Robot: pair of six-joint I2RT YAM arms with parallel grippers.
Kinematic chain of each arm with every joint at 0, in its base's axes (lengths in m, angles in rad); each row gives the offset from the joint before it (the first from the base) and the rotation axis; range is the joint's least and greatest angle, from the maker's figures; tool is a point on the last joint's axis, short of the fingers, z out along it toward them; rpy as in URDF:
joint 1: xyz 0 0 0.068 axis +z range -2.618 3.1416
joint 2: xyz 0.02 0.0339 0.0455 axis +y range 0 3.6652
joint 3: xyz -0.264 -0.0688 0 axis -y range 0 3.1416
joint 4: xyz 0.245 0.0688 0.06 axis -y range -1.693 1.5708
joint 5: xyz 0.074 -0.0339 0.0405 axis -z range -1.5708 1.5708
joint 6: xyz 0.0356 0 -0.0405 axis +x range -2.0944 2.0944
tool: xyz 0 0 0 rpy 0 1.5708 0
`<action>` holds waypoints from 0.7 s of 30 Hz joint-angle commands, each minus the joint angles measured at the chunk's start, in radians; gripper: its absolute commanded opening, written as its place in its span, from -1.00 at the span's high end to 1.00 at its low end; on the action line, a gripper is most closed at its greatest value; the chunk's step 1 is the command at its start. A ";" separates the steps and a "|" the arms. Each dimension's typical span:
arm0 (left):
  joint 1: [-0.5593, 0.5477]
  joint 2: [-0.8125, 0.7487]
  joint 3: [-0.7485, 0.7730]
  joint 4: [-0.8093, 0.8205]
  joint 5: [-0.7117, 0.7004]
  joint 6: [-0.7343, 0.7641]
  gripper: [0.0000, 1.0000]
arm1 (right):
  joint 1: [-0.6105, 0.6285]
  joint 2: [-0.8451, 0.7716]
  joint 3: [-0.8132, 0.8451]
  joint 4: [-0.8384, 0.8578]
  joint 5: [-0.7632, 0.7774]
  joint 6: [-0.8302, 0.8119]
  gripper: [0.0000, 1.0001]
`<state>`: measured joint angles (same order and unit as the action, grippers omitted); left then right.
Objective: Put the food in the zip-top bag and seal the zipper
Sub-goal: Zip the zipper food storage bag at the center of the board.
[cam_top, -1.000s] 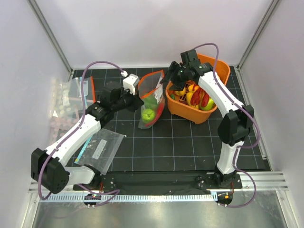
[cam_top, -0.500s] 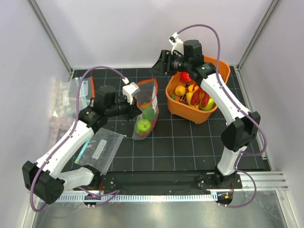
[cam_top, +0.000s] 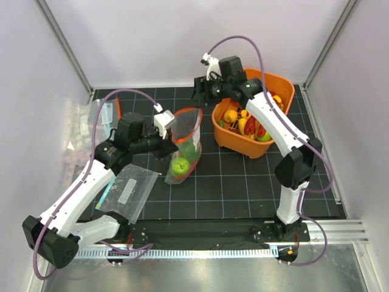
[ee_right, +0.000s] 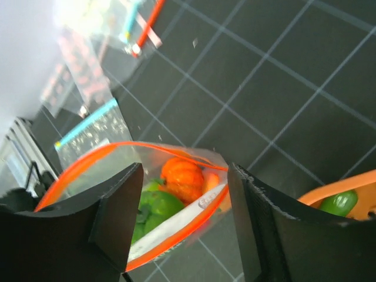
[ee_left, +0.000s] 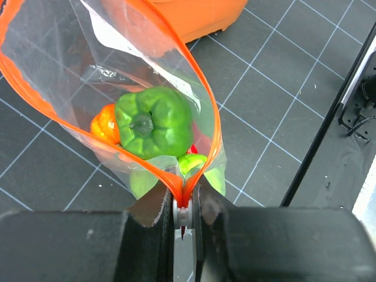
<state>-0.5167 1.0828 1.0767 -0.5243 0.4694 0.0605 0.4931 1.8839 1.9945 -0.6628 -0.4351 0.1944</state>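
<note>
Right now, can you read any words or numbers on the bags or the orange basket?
No text can be read in any view.
White label on the zip-top bag: blurred, nothing legible.
White label on the teal-edged bag: too small to read.
Orange basket: no writing shows.

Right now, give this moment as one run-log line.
left gripper: shut on thin orange-red zipper | clear floppy bag: open, green toy pepper inside | right gripper: open, pointed at bag
</note>
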 commanded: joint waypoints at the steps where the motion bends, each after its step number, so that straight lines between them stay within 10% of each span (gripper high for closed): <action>1: 0.004 -0.032 0.002 0.013 0.020 0.007 0.99 | 0.036 0.044 0.026 -0.113 0.074 -0.070 -0.30; 11: 0.004 -0.047 -0.006 -0.002 -0.072 0.030 1.00 | 0.048 0.069 0.009 -0.221 0.265 -0.036 0.66; 21: 0.009 -0.061 -0.040 0.040 -0.304 0.025 1.00 | 0.076 -0.023 -0.092 -0.273 0.274 -0.053 0.85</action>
<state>-0.5163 1.0416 1.0401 -0.5385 0.2382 0.0723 0.5392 1.9469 1.9156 -0.9035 -0.1951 0.1631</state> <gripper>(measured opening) 0.136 0.084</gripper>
